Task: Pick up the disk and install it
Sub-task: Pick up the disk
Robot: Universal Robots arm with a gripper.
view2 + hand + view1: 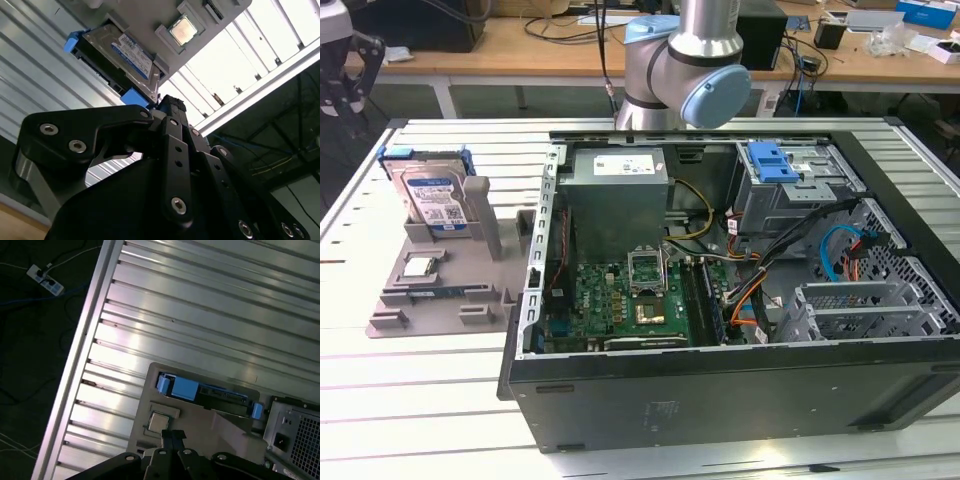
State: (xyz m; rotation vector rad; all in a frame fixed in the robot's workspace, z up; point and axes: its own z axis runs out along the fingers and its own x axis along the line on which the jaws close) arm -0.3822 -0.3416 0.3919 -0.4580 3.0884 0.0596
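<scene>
The disk (433,196), a silver hard drive with a blue-and-white label in a blue plastic carrier, stands upright in a grey holder (440,295) at the exterior view's left. In the second wrist view the disk (125,52) shows its label. In the first wrist view the disk (200,391) is seen edge-on from above. My gripper (173,435) hangs well above the holder with its black fingers together and nothing between them. In the second wrist view the gripper (171,102) points toward the disk's blue corner, apart from it.
An open computer case (720,375) lies on the slatted metal table (410,400). Its drive cage (800,195) carries a bare blue bracket (772,162). A small square silver chip (420,265) sits in the grey holder. The table edge (80,355) and the dark floor lie beyond it.
</scene>
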